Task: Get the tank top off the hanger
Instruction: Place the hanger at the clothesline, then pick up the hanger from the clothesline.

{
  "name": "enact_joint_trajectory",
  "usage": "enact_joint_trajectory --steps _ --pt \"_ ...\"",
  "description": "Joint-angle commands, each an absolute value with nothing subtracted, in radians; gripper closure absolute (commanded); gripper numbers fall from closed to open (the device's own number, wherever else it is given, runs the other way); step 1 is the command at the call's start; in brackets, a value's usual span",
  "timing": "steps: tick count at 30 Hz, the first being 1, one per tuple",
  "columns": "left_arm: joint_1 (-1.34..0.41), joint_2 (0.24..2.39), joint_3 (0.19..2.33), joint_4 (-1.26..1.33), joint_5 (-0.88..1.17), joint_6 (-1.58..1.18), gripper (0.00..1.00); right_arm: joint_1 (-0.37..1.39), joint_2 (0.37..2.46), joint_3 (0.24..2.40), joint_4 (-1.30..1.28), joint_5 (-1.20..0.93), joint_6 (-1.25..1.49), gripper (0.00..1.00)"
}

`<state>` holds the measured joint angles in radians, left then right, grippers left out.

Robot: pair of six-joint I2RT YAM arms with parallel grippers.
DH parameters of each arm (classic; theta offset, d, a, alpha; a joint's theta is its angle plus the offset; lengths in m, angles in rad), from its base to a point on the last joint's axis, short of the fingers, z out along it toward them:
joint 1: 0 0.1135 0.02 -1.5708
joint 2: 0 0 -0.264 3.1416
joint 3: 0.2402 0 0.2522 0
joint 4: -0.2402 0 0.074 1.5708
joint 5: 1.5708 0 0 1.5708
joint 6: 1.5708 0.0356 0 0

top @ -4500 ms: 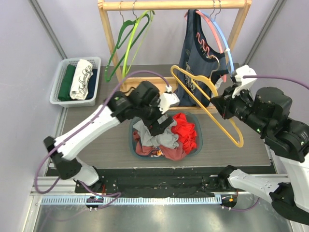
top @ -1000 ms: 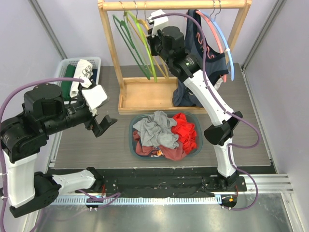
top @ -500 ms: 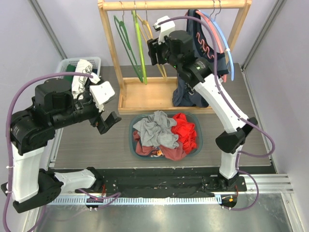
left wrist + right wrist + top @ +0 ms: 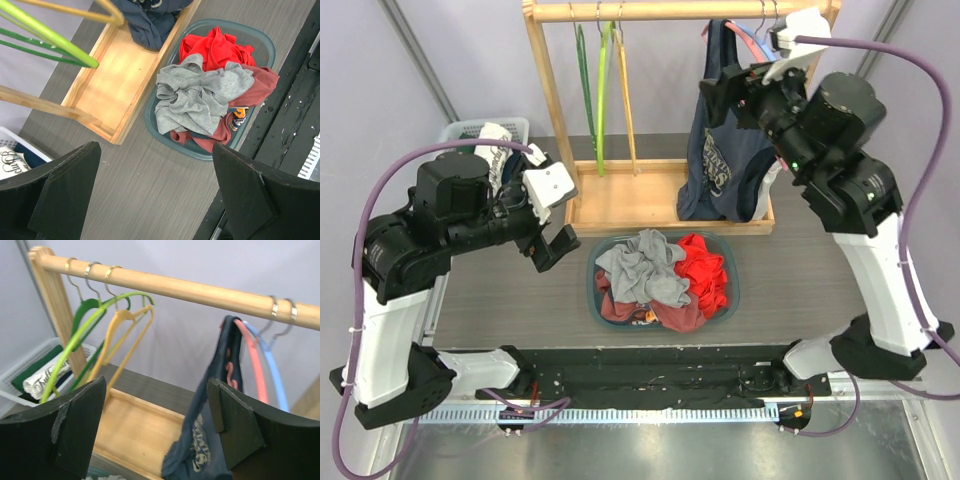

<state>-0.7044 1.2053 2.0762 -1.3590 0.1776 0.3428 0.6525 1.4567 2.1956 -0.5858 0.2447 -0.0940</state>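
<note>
The navy tank top (image 4: 723,150) hangs on a pink hanger (image 4: 752,38) at the right end of the wooden rail (image 4: 670,10). In the right wrist view the tank top (image 4: 227,370) is draped over the pink hanger (image 4: 255,365), with a blue hanger (image 4: 277,385) behind it. My right gripper (image 4: 720,90) is open in front of the tank top's upper part and holds nothing. The gap of this gripper (image 4: 155,430) frames the rack's base. My left gripper (image 4: 552,245) hovers open left of the laundry basket, and in its own view it (image 4: 155,195) is over bare table.
Two green hangers (image 4: 592,90) and a yellow one (image 4: 623,85) hang at the rail's left end. A teal basket (image 4: 732,300) of grey and red clothes sits in front of the rack's wooden base (image 4: 620,200). A white basket (image 4: 450,135) of folded clothes stands at the far left.
My right gripper has opened, left the yellow hanger on the rail and swung right to the tank top. My left arm has shifted left.
</note>
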Motion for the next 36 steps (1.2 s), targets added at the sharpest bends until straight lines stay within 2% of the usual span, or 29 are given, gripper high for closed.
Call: enact_joint_trajectory --steps 1,6,16,26,36 --pt "-0.699 1.186 2.083 -1.331 0.19 0.327 0.0 0.579 1.387 2.065 -0.563 0.255 -0.077 0.08" --pt "-0.699 1.2 2.098 -1.331 0.198 0.33 0.0 0.372 1.322 1.98 -0.555 0.072 0.023 0.04" --pt "-0.692 1.219 2.123 -1.338 0.21 0.322 0.0 0.261 1.344 1.927 -0.532 0.014 0.077 0.04" --pt "-0.684 1.23 2.14 -1.335 0.229 0.319 0.0 0.134 1.368 1.879 -0.503 -0.138 0.204 0.04" --pt "-0.678 1.229 2.149 -1.335 0.235 0.316 0.0 0.127 1.394 1.908 -0.503 -0.204 0.221 0.04"
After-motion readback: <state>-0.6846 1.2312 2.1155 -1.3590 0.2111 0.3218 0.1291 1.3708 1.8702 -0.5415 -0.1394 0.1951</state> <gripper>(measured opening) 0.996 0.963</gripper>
